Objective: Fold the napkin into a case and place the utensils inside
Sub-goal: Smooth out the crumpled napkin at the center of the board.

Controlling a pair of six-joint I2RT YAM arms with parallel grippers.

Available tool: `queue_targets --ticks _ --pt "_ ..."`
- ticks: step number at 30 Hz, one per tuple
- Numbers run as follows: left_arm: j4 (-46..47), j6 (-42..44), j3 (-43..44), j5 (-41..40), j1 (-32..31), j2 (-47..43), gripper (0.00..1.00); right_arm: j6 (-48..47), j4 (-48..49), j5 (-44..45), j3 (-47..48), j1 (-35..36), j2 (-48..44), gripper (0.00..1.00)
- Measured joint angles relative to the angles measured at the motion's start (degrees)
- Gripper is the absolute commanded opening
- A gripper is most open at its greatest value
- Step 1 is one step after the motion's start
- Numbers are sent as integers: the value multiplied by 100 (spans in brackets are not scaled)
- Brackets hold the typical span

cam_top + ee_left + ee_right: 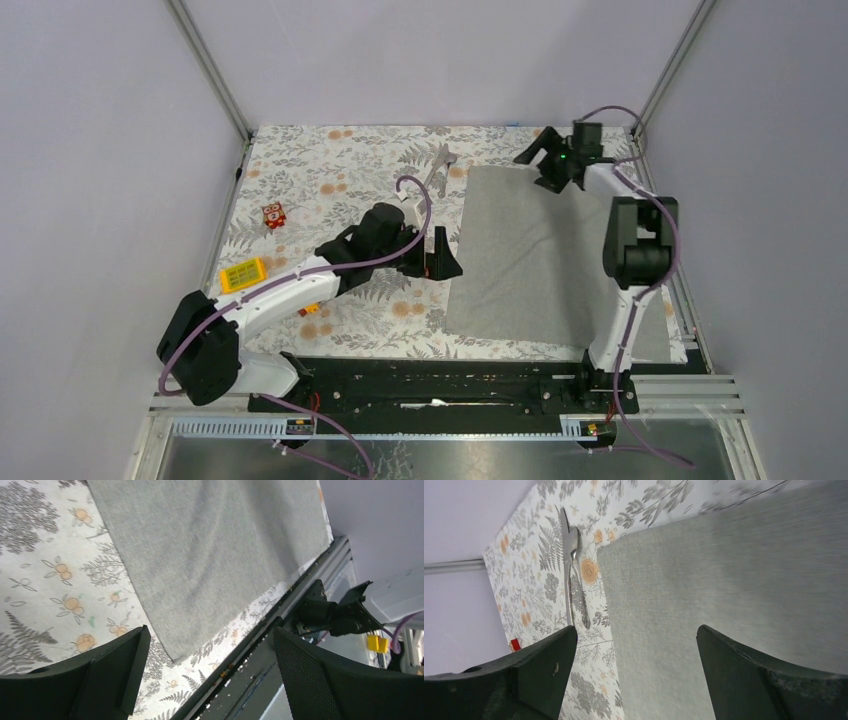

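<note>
- The grey napkin [545,255] lies flat and unfolded on the floral tablecloth [330,170], on the right half of the desk [690,355].
- The 2 silver utensils [573,575] lie side by side on the tablecloth, just beyond the napkin's far left corner and not touching it.
- The left claw [210,632] sits at the napkin's left edge, jaws wide apart, holding nothing.
- The right claw [638,629] hangs over the napkin's far edge, jaws apart and empty.
- A red block [273,214] and a yellow block [243,273] sit well left.
</note>
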Motion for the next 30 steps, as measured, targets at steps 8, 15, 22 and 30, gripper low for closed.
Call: queue_targets --ticks 8,15,22,30 --pt "-81 212 129 -339 138 264 99 461 109 15 839 837 1425 95" --pt "-74 227 173 -341 188 503 99 710 275 98 1537 953 1956 94" --pt "9 223 175 -275 323 634 99 938 374 118 2223 970 2450 93" --pt "20 210 175 -199 514 636 99 944 245 114 2975 1045 2883 94"
